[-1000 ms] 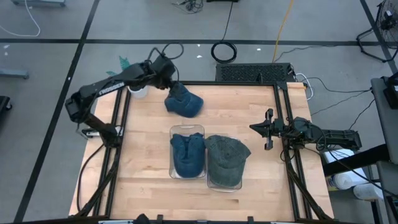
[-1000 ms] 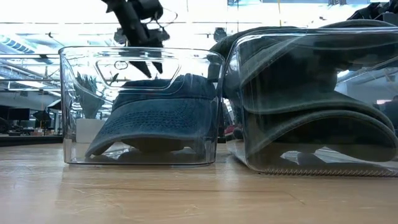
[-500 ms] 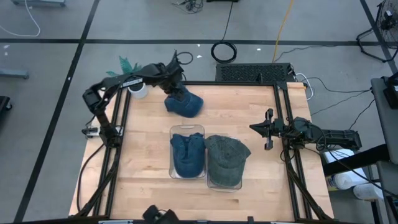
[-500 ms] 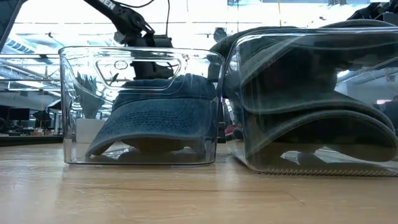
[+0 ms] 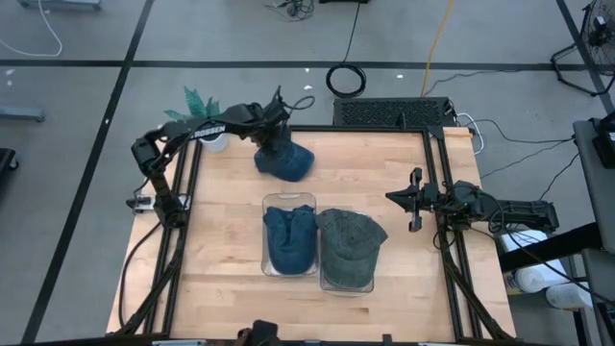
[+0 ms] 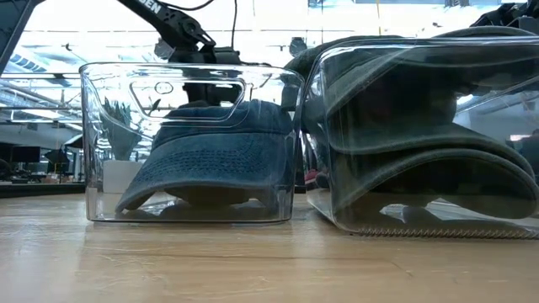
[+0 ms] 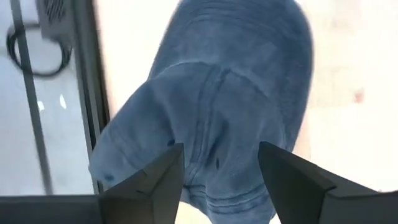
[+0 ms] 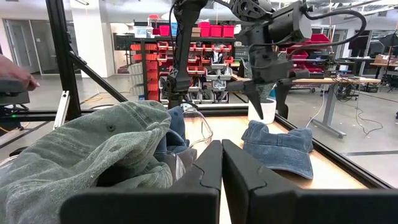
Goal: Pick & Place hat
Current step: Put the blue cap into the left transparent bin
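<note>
Loose hat (image 5: 284, 161) lies at 12 o'clock on the surface (image 5: 221, 240); left jaws (image 5: 278, 142) spread over its crown. Soft, light denim will crumple: pinch a crown fold. Right jaws (image 5: 411, 200), at 3 o'clock, pressed together

left bin (image 6: 97, 151): clear plastic, blue denim cap (image 6: 210, 156) inside, brim toward the camera
right bin (image 6: 328, 135): clear too, grey-green cap (image 6: 421, 126) stuffed in
table (image 6: 253, 265): light wood
behind: dark robot arm (image 6: 173, 25) above the left bin
</note>
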Tool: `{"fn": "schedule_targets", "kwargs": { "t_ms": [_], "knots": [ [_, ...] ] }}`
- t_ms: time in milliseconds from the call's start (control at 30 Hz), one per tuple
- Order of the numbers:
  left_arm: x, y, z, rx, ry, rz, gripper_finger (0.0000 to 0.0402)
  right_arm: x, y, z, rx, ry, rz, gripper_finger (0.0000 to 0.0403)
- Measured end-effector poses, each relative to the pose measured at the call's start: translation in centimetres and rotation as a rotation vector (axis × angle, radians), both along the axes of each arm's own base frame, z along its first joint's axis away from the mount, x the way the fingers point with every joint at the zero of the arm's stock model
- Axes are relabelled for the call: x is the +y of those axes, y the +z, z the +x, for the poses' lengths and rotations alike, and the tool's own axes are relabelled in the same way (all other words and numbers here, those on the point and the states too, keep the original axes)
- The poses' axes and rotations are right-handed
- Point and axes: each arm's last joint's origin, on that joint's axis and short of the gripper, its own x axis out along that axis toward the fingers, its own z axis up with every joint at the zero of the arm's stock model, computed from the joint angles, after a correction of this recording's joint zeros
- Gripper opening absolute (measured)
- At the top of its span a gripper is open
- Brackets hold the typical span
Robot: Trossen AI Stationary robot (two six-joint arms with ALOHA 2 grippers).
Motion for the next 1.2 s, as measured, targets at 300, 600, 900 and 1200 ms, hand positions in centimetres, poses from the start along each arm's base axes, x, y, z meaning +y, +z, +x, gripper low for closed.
{"fn": "schedule_targets", "kwargs": {
  "t_ms": [300, 600, 900, 1200],
  "knots": [
    [-1.0, -0.2, 0.6, -0.011, -0.005, -0.028, 0.0174, 0.0, 0.0, 0.0, 0.0, 0.001, 0.0, 0.0],
    [-1.5, -2.7, 0.1, 0.004, 0.002, -0.029, 0.0153, 0.0, 0.0, 0.0, 0.0, 0.001, 0.0, 0.0],
    [-1.2, -3.4, 0.0, 0.015, 0.048, 0.041, 0.0152, 0.0, 0.0, 0.0, 0.0, 0.0, 0.0, 0.0],
    [-1.6, -3.9, -0.1, -0.01, 0.054, -0.033, 0.0152, 0.0, 0.0, 0.0, 0.0, 0.0, 0.0, 0.0]
  ]
}}
